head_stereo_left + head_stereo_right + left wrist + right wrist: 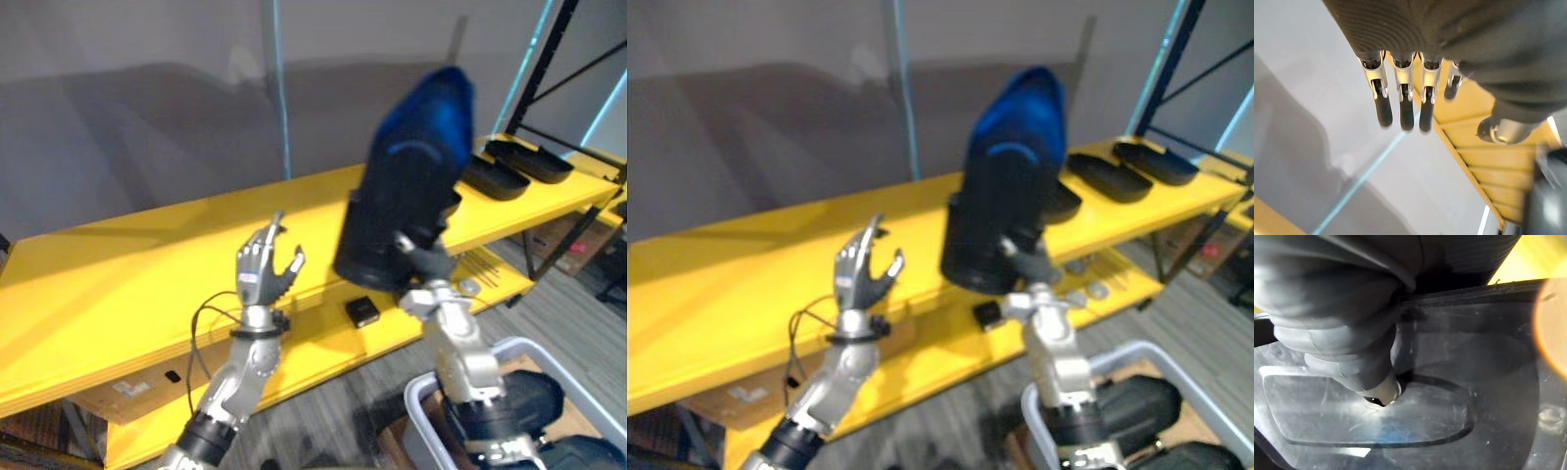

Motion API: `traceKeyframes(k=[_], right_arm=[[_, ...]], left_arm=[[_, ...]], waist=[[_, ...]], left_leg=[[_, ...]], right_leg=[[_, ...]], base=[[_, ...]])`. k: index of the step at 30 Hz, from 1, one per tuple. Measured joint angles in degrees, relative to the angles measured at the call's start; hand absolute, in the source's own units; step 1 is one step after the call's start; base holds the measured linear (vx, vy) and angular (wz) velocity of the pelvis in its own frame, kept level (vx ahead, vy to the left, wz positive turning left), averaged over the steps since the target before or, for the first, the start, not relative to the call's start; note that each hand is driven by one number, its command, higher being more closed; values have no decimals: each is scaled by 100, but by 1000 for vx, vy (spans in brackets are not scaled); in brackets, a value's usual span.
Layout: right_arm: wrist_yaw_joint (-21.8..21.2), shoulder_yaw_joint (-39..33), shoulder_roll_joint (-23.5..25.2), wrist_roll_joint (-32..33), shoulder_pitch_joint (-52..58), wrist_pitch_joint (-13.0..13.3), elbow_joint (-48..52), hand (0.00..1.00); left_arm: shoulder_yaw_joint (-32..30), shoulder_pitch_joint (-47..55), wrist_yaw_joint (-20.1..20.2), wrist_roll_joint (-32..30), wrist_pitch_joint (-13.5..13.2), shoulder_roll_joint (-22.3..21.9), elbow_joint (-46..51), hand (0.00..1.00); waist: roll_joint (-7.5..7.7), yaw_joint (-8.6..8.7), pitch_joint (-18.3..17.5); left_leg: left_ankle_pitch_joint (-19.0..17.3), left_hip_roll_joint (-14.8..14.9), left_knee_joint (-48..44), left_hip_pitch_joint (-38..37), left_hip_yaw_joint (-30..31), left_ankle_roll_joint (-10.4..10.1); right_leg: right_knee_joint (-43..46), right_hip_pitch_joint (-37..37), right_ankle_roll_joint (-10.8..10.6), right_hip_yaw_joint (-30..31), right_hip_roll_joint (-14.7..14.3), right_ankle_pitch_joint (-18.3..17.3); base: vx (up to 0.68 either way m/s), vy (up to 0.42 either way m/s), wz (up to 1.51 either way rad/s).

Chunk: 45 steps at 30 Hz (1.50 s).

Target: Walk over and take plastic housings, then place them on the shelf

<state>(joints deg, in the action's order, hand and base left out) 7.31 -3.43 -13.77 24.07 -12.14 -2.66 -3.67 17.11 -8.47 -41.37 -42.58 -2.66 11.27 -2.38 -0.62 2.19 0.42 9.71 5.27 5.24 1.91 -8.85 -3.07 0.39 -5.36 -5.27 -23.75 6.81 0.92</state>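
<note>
Right robot hand (419, 262) seemingly grips a dark plastic housing (402, 186); left robot hand (263, 266) spread open.

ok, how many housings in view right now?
4. One housing in the right hand; three in a row at the shelf's right end: far, middle, near one half hidden behind it. Dark shapes in the bin may be more.

left hand (266, 269): I see silver fingers (1405, 105) with dark rounded tips under a dark ribbed cover.
right hand (1352, 357): grey thumb, same dark ribbed cover.
left arm (240, 377): silver-grey jointed shell, black collar.
right arm (468, 357): silver-grey, matching.
</note>
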Motion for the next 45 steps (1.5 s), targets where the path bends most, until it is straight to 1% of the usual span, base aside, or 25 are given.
traceKeyframes(k=[3,5,8,10,11,13,15,17,19,20,21,22,23,24,25,26,27,29,30,31,32,34,35,39,45], right_arm=[[-271,-166,-172,0,0,0,-48,100],[-525,-201,-242,-2,-13,-21,-175,100],[-1016,-265,-608,200,-247,-314,-748,100],[-1334,-270,-1027,342,-712,-530,-1361,100],[-1426,-288,-1130,399,-816,-552,-1494,100],[-1810,-428,-1523,584,-1318,-748,-2039,100],[-2073,-440,-1774,706,-1622,-794,-2426,100],[-2688,-434,-2169,978,-2033,-1041,-2996,100],[-2980,-423,-2356,1020,-2255,-1143,-3358,100],[-3164,-392,-2498,1113,-2485,-1198,-3758,100],[-3246,-374,-2567,1171,-2592,-1226,-3932,100],[-3483,-329,-2773,1300,-2867,-1330,-4332,100],[-3556,-258,-2854,1361,-2983,-1372,-4477,100],[-4109,-17,-3242,1374,-3452,-1579,-5260,100],[-4245,34,-3302,1358,-3566,-1657,-5412,100],[-4379,33,-3352,1359,-3633,-1695,-5475,100],[-4424,33,-3366,1359,-3667,-1719,-5505,100],[-4486,113,-3365,1359,-3822,-1766,-5565,100],[-4517,254,-3374,1348,-3989,-1779,-5568,100],[-4649,336,-3374,1332,-4106,-1862,-5576,100],[-4699,394,-3373,1331,-4157,-1873,-5585,100],[-4747,519,-3367,1325,-4334,-1951,-5616,100],[-4748,521,-3344,1297,-4474,-2011,-5691,100],[-4739,658,-3306,1093,-4628,-2030,-5840,100],[-4532,931,-3309,851,-5194,-2040,-6079,100]], left_arm=[[-32,1,106,18,-124,1,14,0],[-35,1,234,250,-236,3,48,0],[-43,12,501,662,-431,38,192,0],[-72,87,838,937,-652,175,362,0],[-73,130,940,1032,-718,202,410,0],[-71,398,1394,1380,-864,216,529,0],[-70,565,1698,1586,-942,216,534,0],[-56,889,2341,1998,-971,218,542,0],[-51,1102,2703,2043,-987,224,524,0],[34,1328,3009,2170,-1038,268,386,0],[69,1418,3155,2229,-1072,300,296,0],[190,1634,3613,2385,-1088,432,66,0],[214,1747,3778,2450,-1102,469,-31,0],[447,2365,4694,2710,-839,696,-867,0],[447,2470,4813,2879,-655,696,-1079,0],[447,2509,4879,2998,-526,712,-1166,0],[445,2519,4897,3072,-484,722,-1175,0],[398,2584,4894,3158,-523,714,-1423,0],[339,2568,4847,3239,-597,644,-1884,0],[287,2573,4659,3364,-733,582,-2509,0],[167,2642,4616,3467,-827,588,-2640,0],[-63,2754,4337,3782,-1026,609,-3043,0],[-76,2778,4232,3878,-1126,602,-3104,0],[-112,2799,4151,4055,-1344,430,-3197,0],[-93,2693,4148,4218,-1416,402,-3172,0]], waist=[[-2,21,7],[14,17,18],[79,-19,65],[127,-86,150],[139,-115,162],[169,-156,196],[190,-176,231],[219,-250,249],[229,-331,285],[202,-380,329],[180,-393,348],[128,-468,447],[111,-497,486],[66,-647,576],[69,-693,617],[69,-736,681],[73,-756,708],[27,-761,831],[-20,-737,944],[-53,-742,1010],[-63,-754,1066],[-132,-791,1196],[-166,-819,1304],[-171,-1007,1357],[-251,-1094,1674]], left_leg=[[-5,6,0,0,1,-6],[-18,9,0,6,13,-26],[-44,29,0,20,54,10],[-45,21,0,32,61,12],[-47,17,0,43,63,14],[-48,-19,-1,120,144,20],[-27,-41,-1,141,214,36],[-12,-64,-1,210,338,20],[-8,-78,-2,216,385,18],[-8,-105,-2,210,486,19],[-8,-116,-2,217,528,19],[-6,-128,-1,218,581,23],[-8,-128,-1,221,597,25],[-7,-128,-1,314,722,44],[-6,-121,-1,315,731,44],[-2,-118,-1,320,750,39],[1,-118,-1,321,779,36],[69,-183,-2,321,890,-24],[100,-197,-3,311,925,-21],[112,-201,-3,335,969,-31],[118,-197,-4,339,992,-38],[141,-199,-3,421,1140,-70],[159,-202,-3,434,1201,-70],[200,-211,-4,529,1291,-43],[214,-188,-3,561,1296,-39]], right_leg=[[-38,3,-7,7,1,1],[-69,-13,-24,11,2,12],[-146,-76,-42,27,-4,23],[-190,-86,-74,37,-10,46],[-191,-87,-82,37,-12,57],[-211,-81,-101,-14,-6,83],[-206,-94,-89,-89,1,100],[-192,-96,-72,-203,-2,94],[-187,-120,-50,-261,-6,80],[-181,-183,-35,-296,-20,58],[-164,-193,-34,-297,-16,42],[-81,-190,-51,-305,0,-23],[-66,-189,-61,-310,1,-47],[-1,-167,-59,-463,1,-134],[0,-169,-54,-468,1,-143],[5,-168,-57,-476,-1,-154],[6,-168,-60,-478,-2,-157],[90,-189,-57,-599,9,-219],[193,-168,-50,-616,31,-264],[197,-154,-44,-643,28,-270],[197,-160,-40,-666,21,-277],[189,-159,2,-801,16,-311],[189,-174,1,-874,11,-322],[191,-150,-40,-953,20,-314],[351,-58,-31,-937,17,-376]], base=[[0,0,0],[-7,-20,4],[-17,-24,8],[0,0,0],[-10,3,5],[35,1,16],[61,-6,23],[58,-17,29],[61,-22,24],[47,-19,29],[31,-6,35],[3,7,22],[-5,-16,42],[1,-29,32],[6,-35,31],[8,-20,3],[6,7,6],[0,28,18],[-12,18,22],[-10,7,15],[-16,-13,16],[-28,-24,31],[-28,-18,33],[7,-20,15],[0,0,0]])
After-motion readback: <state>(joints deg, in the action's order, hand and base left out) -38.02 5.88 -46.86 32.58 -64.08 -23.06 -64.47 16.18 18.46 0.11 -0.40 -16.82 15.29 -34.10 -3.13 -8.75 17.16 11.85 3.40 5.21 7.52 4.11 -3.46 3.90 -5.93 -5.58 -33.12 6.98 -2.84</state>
